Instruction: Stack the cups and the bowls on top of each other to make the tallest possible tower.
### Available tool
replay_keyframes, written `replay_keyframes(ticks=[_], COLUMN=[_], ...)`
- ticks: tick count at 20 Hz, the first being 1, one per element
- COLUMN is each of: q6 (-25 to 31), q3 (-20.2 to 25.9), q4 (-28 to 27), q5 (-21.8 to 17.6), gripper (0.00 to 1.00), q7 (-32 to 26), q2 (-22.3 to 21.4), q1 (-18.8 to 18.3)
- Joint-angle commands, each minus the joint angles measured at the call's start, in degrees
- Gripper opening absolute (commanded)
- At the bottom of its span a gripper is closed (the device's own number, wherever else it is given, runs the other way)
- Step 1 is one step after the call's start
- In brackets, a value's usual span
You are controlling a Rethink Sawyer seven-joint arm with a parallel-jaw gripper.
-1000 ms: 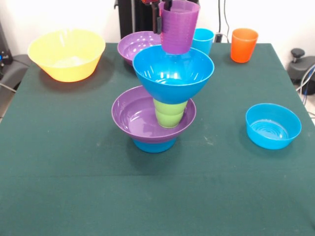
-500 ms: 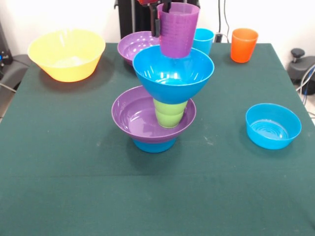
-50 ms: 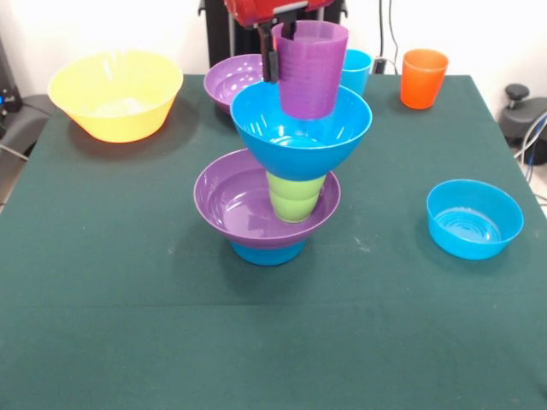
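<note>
We see the gripper [image 3: 286, 38] closed on the rim of the purple cup [image 3: 311, 70], holding it upright above the large blue bowl [image 3: 301, 128] atop the tower [image 3: 269, 205] mid-worktop [image 3: 128, 325].

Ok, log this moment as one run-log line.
gripper: shut on purple cup | cup: above large blue bowl atop tower | loose: yellow bowl, small blue bowl, orange cup

Red arm [image 3: 256, 10], black fingers [image 3: 272, 51] (seemingly)
</note>
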Motion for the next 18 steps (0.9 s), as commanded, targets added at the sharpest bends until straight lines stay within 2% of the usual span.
replay_keyframes(ticks=[1,18], q6=[3.86,8.44], q3=[0.85,1.09], q4=[-2.49,-3.18], q5=[-6.12,-7.89], gripper=[0.0,0.0], q7=[-15.17,-17.21], q2=[3.66,4.03], q1=[-0.13,-0.33])
